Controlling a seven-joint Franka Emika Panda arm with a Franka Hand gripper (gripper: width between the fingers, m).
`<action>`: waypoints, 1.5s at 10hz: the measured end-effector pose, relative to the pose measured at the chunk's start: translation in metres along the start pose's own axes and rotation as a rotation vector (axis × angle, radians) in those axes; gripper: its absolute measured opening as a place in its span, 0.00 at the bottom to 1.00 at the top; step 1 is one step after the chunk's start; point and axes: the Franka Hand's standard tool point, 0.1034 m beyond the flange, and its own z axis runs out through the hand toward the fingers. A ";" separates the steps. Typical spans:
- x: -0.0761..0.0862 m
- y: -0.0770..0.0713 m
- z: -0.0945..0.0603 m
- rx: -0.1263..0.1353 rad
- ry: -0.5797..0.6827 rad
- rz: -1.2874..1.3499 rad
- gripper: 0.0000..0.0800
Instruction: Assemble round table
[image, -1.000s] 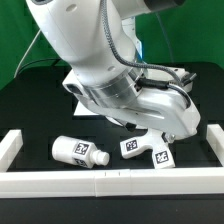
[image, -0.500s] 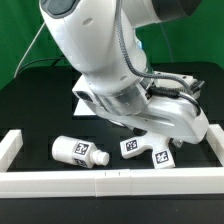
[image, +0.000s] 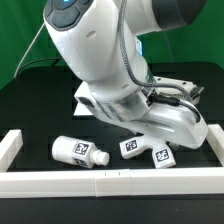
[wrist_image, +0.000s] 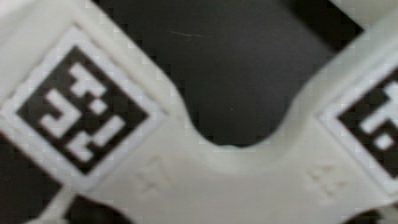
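The white cross-shaped base (image: 145, 150) lies near the front rail, two of its tagged arms sticking out from under the arm. In the wrist view the base (wrist_image: 222, 175) fills the picture very close, with a tag on each of two arms. The short cylindrical leg (image: 78, 151) lies on its side to the exterior view's left of the base. My gripper (image: 149, 136) is low, right over the base. Its fingers are hidden by the hand, but the fingertips show at the bottom corners of the wrist view. The round disc is out of view.
The long white rail frame (image: 100, 181) runs along the front, with side pieces at both ends. A corner of the marker board (image: 84, 99) shows behind the arm. The table is black, with a green backdrop behind.
The arm has leaned further to the exterior view's right and the hand has sunk a little toward the base. The base has turned slightly; the leg has not moved.
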 end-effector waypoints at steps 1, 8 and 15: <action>0.000 0.000 0.000 0.000 0.000 0.000 0.56; -0.030 0.040 -0.069 0.002 0.002 -0.108 0.56; -0.025 0.078 -0.067 0.001 -0.025 -0.251 0.56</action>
